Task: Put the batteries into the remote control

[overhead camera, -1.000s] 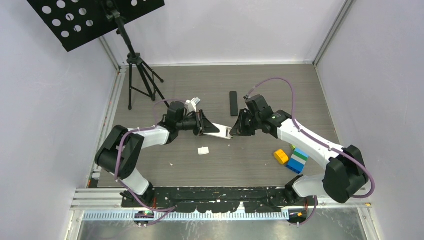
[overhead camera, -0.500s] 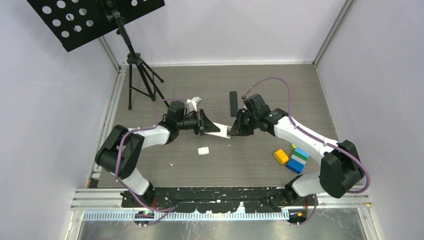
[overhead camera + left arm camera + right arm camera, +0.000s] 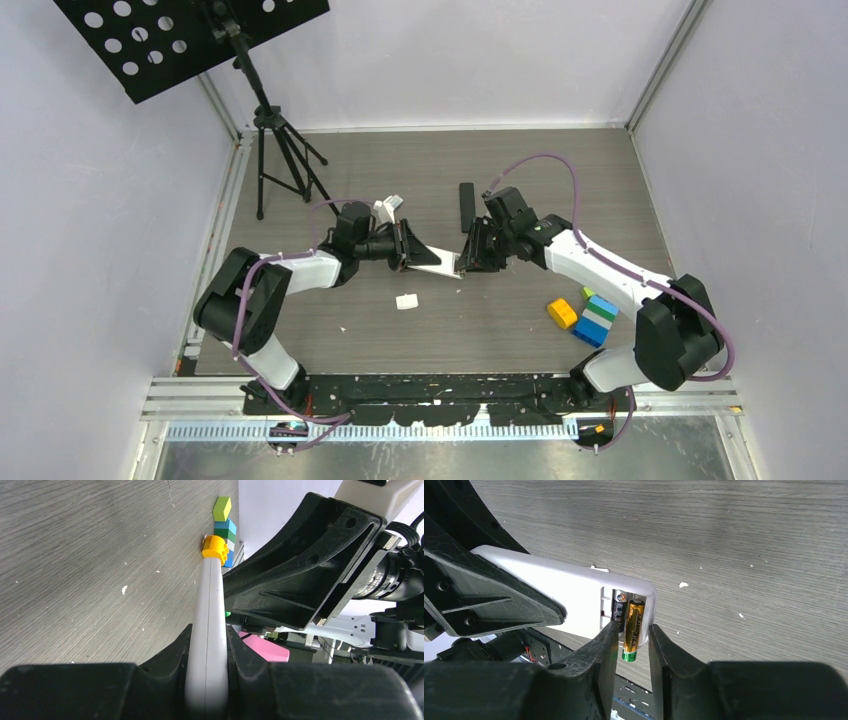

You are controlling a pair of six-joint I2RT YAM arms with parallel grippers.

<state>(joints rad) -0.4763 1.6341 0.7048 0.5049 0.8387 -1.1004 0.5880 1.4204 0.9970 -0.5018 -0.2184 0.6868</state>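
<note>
My left gripper (image 3: pixel 408 247) is shut on the white remote control (image 3: pixel 436 262) and holds it on edge above the table; its pads (image 3: pixel 175 650) press both faces of the remote (image 3: pixel 210 610). In the right wrist view the open bay at the end of the remote (image 3: pixel 574 597) holds a dark purple-blue battery (image 3: pixel 618 607). Beside it a gold-and-black battery (image 3: pixel 634 617) sticks out past the end. My right gripper (image 3: pixel 632 630) stands open around that gold battery, with a small gap on each side. From above, the right gripper (image 3: pixel 468 255) meets the remote's end.
A black flat strip (image 3: pixel 467 206) lies just beyond the grippers. A yellow block (image 3: pixel 563 313) and a blue-green block stack (image 3: pixel 596 320) sit at the right. A small white piece (image 3: pixel 406 301) lies near the middle. A black tripod stand (image 3: pixel 280 160) rises at the back left.
The right gripper's jaws have parted from the gold battery, which stays in the remote's bay. The right arm has edged slightly left. The left arm holds still.
</note>
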